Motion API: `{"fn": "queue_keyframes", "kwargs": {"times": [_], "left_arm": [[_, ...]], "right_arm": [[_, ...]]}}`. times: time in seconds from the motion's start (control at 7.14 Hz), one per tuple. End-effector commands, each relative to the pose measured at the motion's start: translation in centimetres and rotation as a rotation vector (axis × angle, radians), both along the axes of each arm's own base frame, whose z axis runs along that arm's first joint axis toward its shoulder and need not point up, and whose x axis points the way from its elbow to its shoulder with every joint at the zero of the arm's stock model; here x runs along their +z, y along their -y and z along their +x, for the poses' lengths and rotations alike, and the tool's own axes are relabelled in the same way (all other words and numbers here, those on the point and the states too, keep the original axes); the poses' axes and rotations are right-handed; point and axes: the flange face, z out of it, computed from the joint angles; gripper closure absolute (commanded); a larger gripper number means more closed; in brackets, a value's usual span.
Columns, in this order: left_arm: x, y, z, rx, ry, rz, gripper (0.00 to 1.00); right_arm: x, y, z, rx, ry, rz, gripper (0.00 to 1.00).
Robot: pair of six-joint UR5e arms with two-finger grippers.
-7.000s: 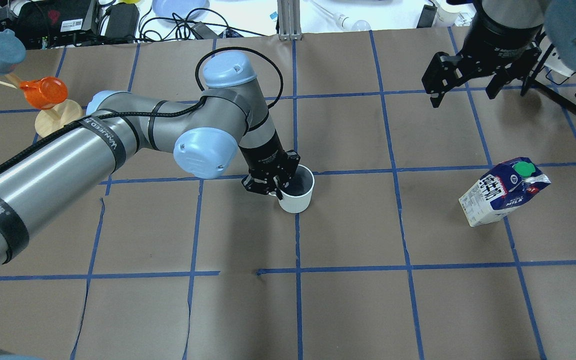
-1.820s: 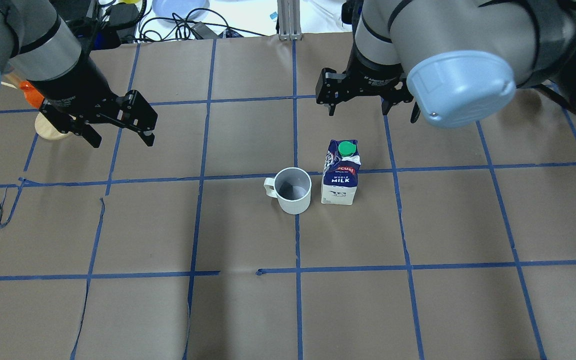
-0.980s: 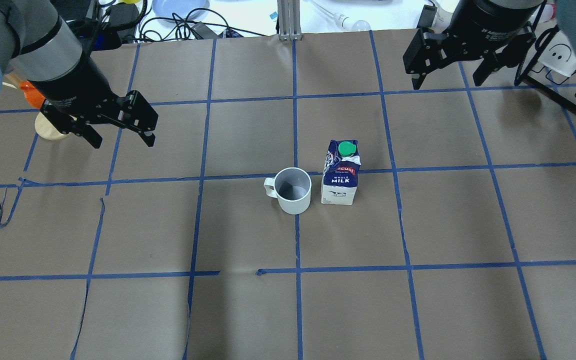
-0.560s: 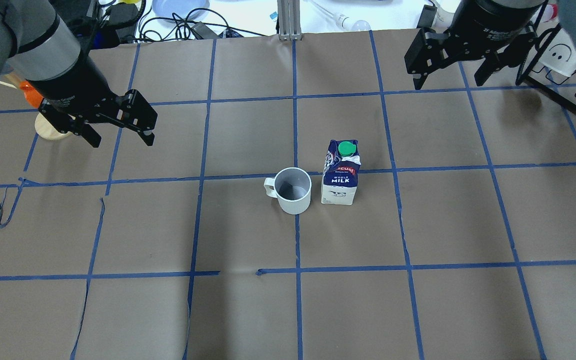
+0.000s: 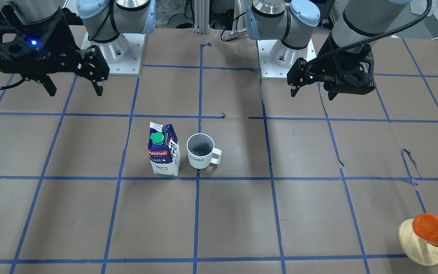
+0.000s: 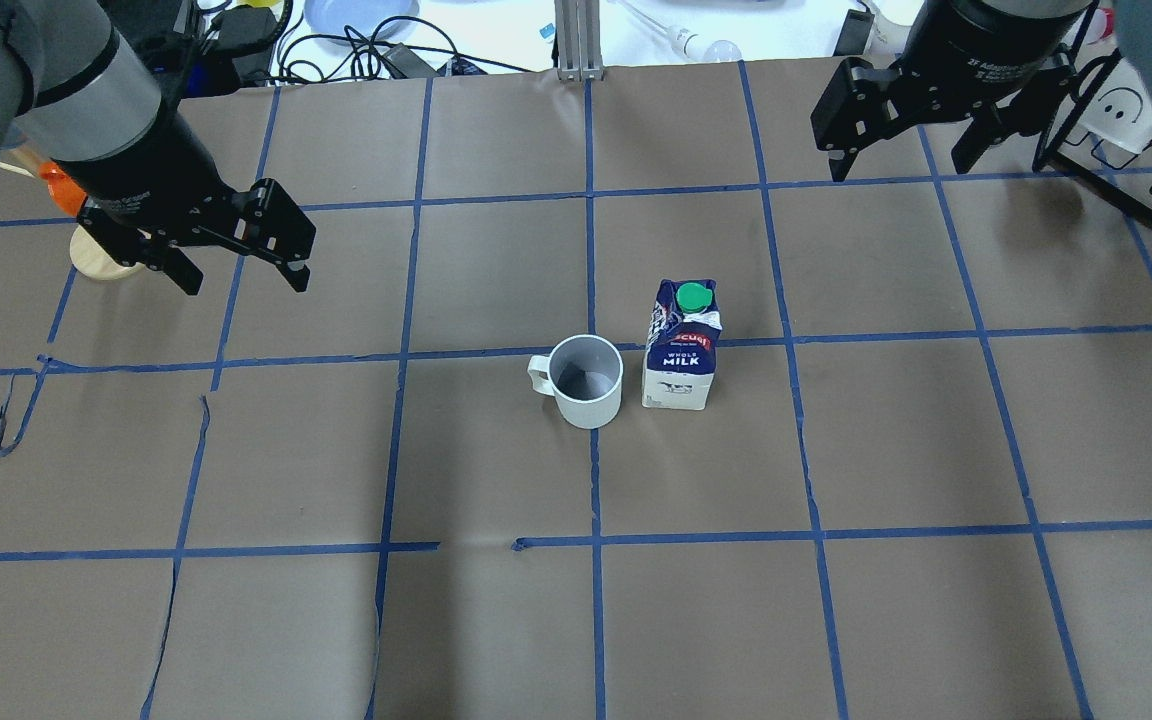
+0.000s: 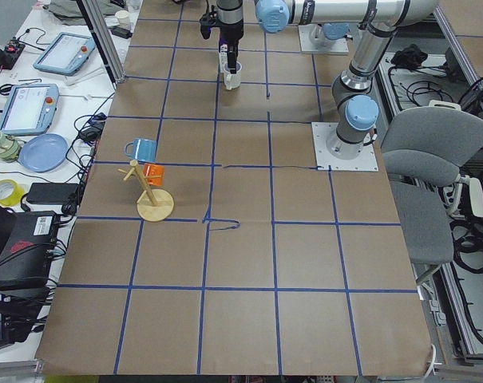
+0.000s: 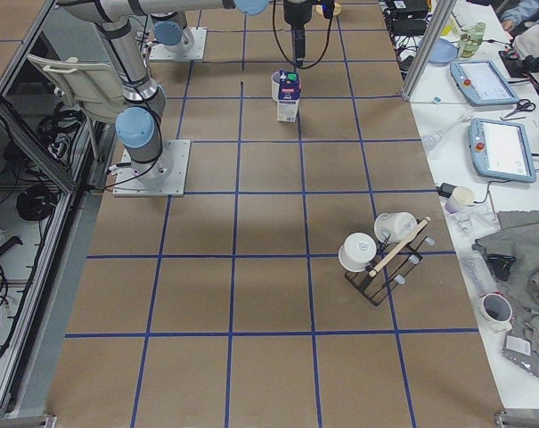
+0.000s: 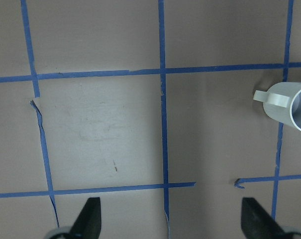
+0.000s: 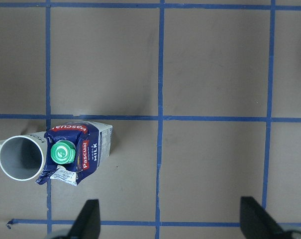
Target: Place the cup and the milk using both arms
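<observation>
1. I'm reading the white HOME mug [image 6: 586, 385] and the Pascual milk carton [image 6: 681, 360] as both standing upright near the bench [image 6: 496, 620] centre. They're just beside each other, with a thin gap showing btwn them in the overhead view.
2. The mug's handle is pointing out toward the robot's left side, and the carton is sitting on the mug's right. The carton's long axis is running vertical, green cap up.
3. The left end effector [image 6: 241, 275] is hovering with its fingers spread apart, gripping nothing. The mug lies well off to its right, toward centre, and is only clipping the edge of the left wrist cam.
4. The right end effector [image 6: 903, 160] is also hanging wide apart and empty. The carton lies well off to its left, w/ both items low-left in its wrist cam.
5. The left arm is nearer the mug, the right nearer the carton.
6. I'm judging the placing as done, so prob. nothing left but parking both arms.
</observation>
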Motion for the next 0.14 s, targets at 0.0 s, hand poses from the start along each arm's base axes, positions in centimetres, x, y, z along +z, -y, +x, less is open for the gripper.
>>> {"fn": "queue_keyframes", "kwargs": {"times": [0.0], "left_arm": [[-0.07, 0.0, 0.0, -0.003, 0.0, 0.001, 0.0]], "right_arm": [[0.04, -0.03, 0.11, 0.002, 0.002, 0.0, 0.0]]}}
